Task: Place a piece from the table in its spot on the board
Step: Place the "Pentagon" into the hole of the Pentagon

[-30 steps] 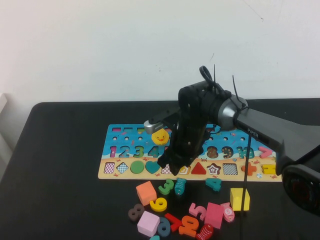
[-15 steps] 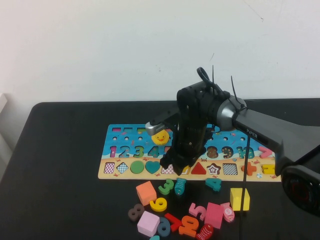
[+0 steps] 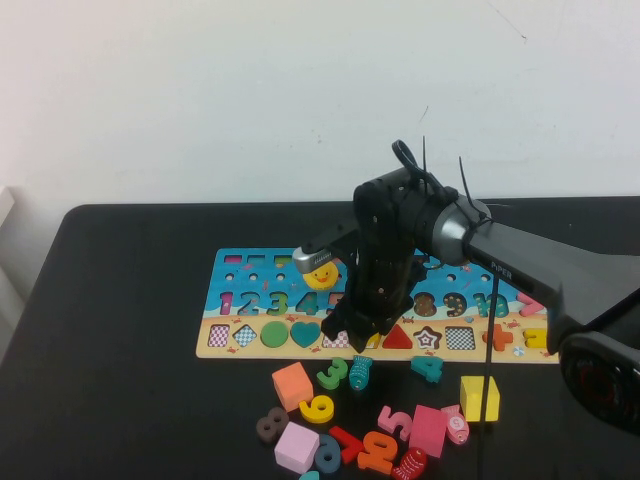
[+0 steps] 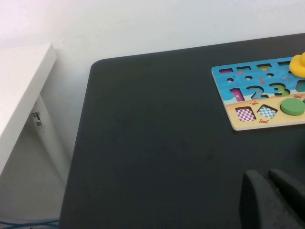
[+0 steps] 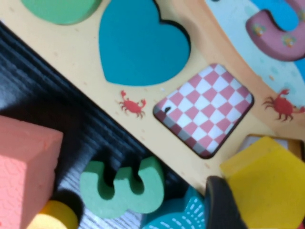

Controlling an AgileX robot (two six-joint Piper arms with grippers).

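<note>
Here, right gripper (image 3: 358, 335) clamped on yellow piece (image 5: 267, 179), held tilted over its hollow at board (image 3: 250, 350) near edge — ready to seat. Left gripper (image 4: 274, 200) parked far left; fingers' state unclear.

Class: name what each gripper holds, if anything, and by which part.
The right gripper, over the board, holds the yellow pentagon piece by its edges. The left gripper, parked over the table, holds nothing.
</note>
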